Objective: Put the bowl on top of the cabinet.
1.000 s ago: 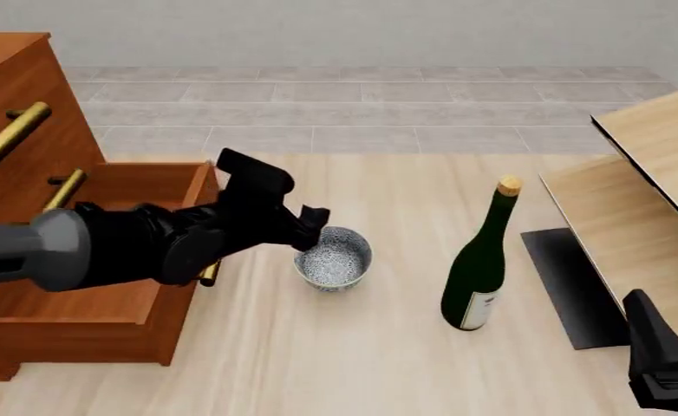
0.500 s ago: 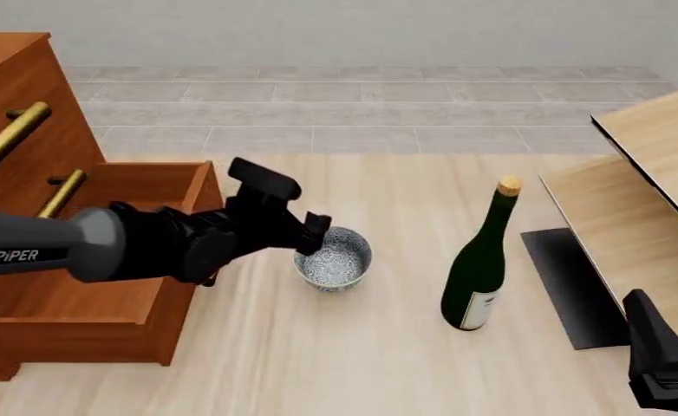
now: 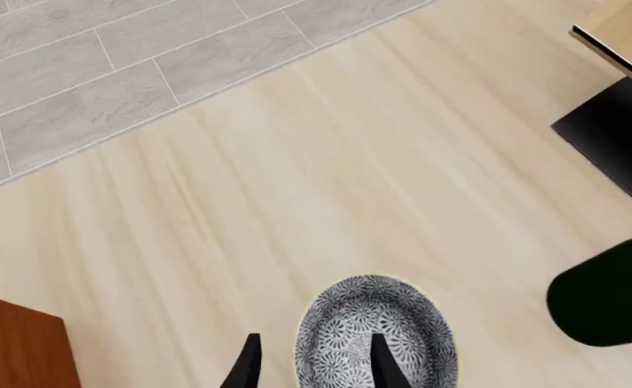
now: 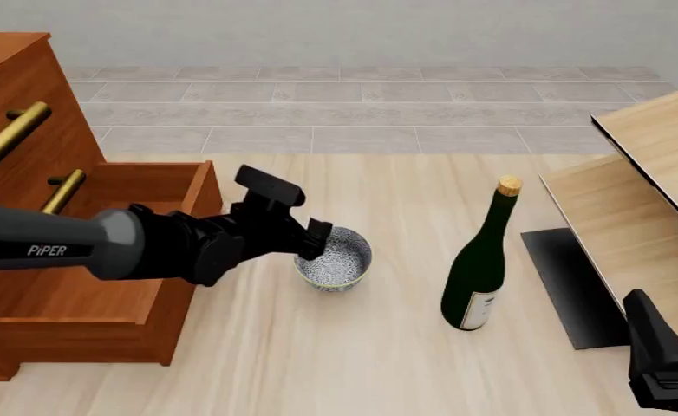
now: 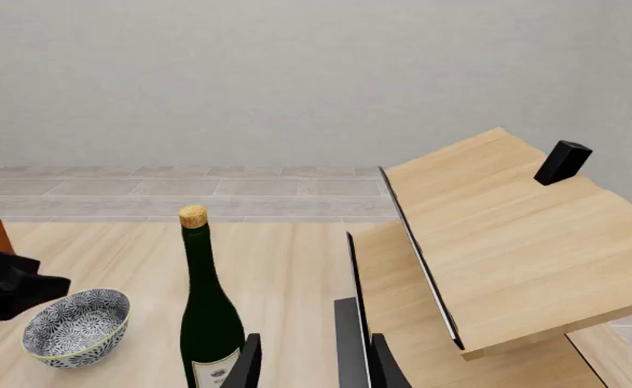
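Observation:
The speckled grey-white bowl (image 4: 336, 258) stands upright on the table just right of the cabinet's open drawer (image 4: 120, 260). The reddish-brown cabinet (image 4: 16, 95) with brass bar handles rises at the far left. My left gripper (image 4: 314, 237) is at the bowl's near-left rim. In the left wrist view the left gripper (image 3: 313, 368) is open, one finger (image 3: 245, 370) outside the bowl (image 3: 402, 323) and the other finger (image 3: 385, 368) inside it. My right gripper (image 5: 310, 368) is open and holds nothing, low at the front right (image 4: 661, 368), far from the bowl (image 5: 76, 326).
A dark green wine bottle (image 4: 478, 269) with a cork stands right of the bowl. Pale light-wood furniture with black edges (image 4: 651, 165) fills the right side. The pulled-out drawer juts toward the bowl. Grey tiled floor lies beyond the table.
My left arm has slid a little lower and to the right, bringing its fingers down over the bowl's rim. The bowl, bottle and right arm have not moved.

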Action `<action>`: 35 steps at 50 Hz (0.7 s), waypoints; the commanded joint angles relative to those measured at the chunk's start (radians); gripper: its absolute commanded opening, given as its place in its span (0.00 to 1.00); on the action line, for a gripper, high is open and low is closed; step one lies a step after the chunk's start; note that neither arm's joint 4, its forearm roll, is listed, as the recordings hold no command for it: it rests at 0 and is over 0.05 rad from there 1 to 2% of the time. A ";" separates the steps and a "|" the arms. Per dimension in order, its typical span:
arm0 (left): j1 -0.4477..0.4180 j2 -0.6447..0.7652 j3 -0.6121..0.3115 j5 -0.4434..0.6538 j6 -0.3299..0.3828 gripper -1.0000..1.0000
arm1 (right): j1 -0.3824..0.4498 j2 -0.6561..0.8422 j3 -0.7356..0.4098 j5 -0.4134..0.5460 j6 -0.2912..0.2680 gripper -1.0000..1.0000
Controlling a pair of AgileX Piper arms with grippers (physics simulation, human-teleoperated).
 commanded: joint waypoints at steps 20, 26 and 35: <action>0.006 0.053 -0.011 -0.014 0.003 1.00 | 0.000 0.000 0.000 0.000 0.000 1.00; 0.007 0.066 -0.014 -0.018 0.005 1.00 | 0.000 0.000 0.000 0.000 0.000 1.00; 0.014 0.088 -0.025 -0.015 0.006 1.00 | 0.000 0.000 0.000 0.000 0.000 1.00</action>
